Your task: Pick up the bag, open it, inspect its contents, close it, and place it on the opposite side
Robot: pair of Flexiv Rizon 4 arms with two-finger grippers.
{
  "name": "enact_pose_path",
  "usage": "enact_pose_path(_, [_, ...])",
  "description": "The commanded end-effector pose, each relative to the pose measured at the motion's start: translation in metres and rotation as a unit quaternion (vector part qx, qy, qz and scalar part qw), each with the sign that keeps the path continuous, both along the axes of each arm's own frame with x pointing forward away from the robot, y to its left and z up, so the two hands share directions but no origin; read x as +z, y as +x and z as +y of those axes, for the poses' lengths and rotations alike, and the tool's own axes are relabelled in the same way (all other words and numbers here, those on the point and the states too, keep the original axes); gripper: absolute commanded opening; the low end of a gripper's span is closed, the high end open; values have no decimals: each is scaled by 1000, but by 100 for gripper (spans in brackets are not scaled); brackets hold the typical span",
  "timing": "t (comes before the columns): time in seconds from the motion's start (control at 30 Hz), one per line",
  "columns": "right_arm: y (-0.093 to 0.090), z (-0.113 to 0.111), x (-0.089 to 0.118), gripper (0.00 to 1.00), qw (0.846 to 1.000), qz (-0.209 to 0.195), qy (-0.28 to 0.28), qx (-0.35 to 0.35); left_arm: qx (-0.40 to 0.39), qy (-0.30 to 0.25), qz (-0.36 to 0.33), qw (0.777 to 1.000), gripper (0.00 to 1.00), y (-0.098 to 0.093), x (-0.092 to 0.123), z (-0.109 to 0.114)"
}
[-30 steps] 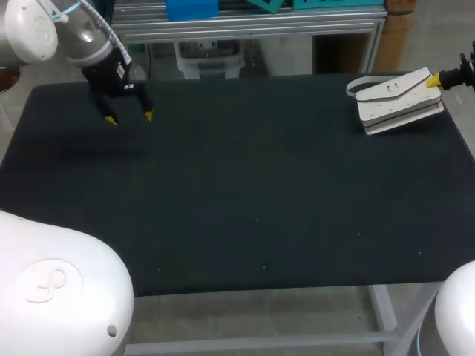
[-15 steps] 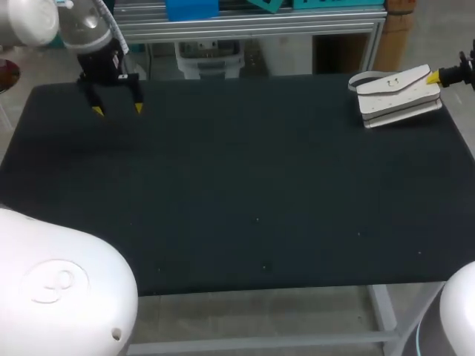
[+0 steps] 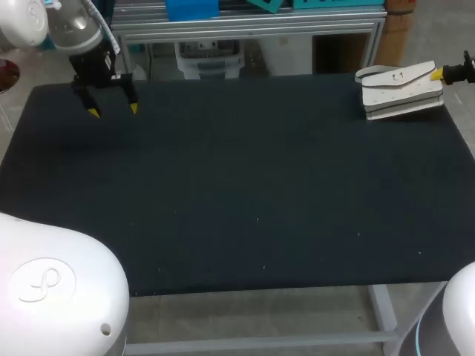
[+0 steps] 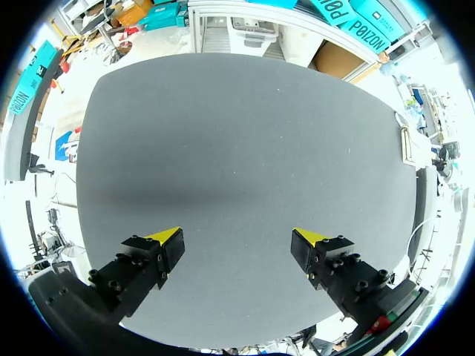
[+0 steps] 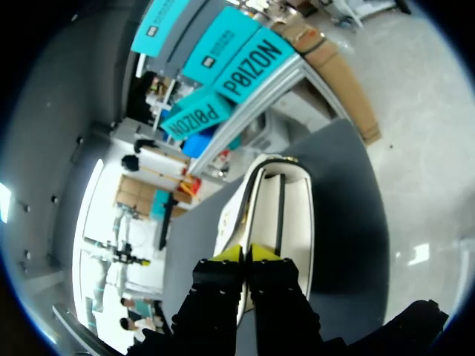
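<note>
The white bag [image 3: 401, 95] rests near the table's far right corner, tilted, with its flap [image 3: 393, 73] closed over the body. My right gripper [image 3: 442, 73] comes in from the right edge and is shut on the bag's right side edge. In the right wrist view the bag [image 5: 295, 215] stretches ahead of the closed right gripper [image 5: 246, 254]. My left gripper [image 3: 111, 111] hangs open above the far left corner with nothing between its fingers. In the left wrist view the left gripper [image 4: 237, 241] looks down on bare mat, and the bag [image 4: 407, 145] is small at the far side.
The black mat covers the whole table [image 3: 237, 193]. The bag lies close to the table's far and right edges. Nothing else stands on the mat.
The right gripper has drawn the bag slightly back and to the right. The left arm has moved back toward the far left corner, still open.
</note>
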State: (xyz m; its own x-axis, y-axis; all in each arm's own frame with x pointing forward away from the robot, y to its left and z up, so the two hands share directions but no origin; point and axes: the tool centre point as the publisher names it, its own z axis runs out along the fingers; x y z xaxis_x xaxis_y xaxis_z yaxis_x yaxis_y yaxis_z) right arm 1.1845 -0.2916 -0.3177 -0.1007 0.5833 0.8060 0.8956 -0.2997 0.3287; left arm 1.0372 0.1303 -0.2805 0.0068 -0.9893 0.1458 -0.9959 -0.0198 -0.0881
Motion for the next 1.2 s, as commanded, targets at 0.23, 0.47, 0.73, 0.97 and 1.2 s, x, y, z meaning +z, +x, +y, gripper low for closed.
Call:
enact_pose_path(0.23, [14, 2, -10, 0, 981, 101, 22, 166, -2, -4, 5, 1000, 100, -1, -4, 1])
enact_pose_path(0.47, [18, 1, -11, 36, 978, 127, 9, 168, -2, -5, 6, 1000, 100, -1, -4, 1])
enact_pose_path(0.73, [9, -5, -9, 100, 977, 144, -9, 158, -2, -5, 6, 1000, 100, -1, -4, 1])
enact_pose_path(0.97, [-2, -14, -15, 100, 973, 171, -32, 152, -2, -5, 6, 1000, 100, -1, -4, 1])
enact_pose_path(1.2, [-7, -25, -7, 100, 972, 181, -48, 143, -2, -5, 6, 1000, 100, -1, -4, 1])
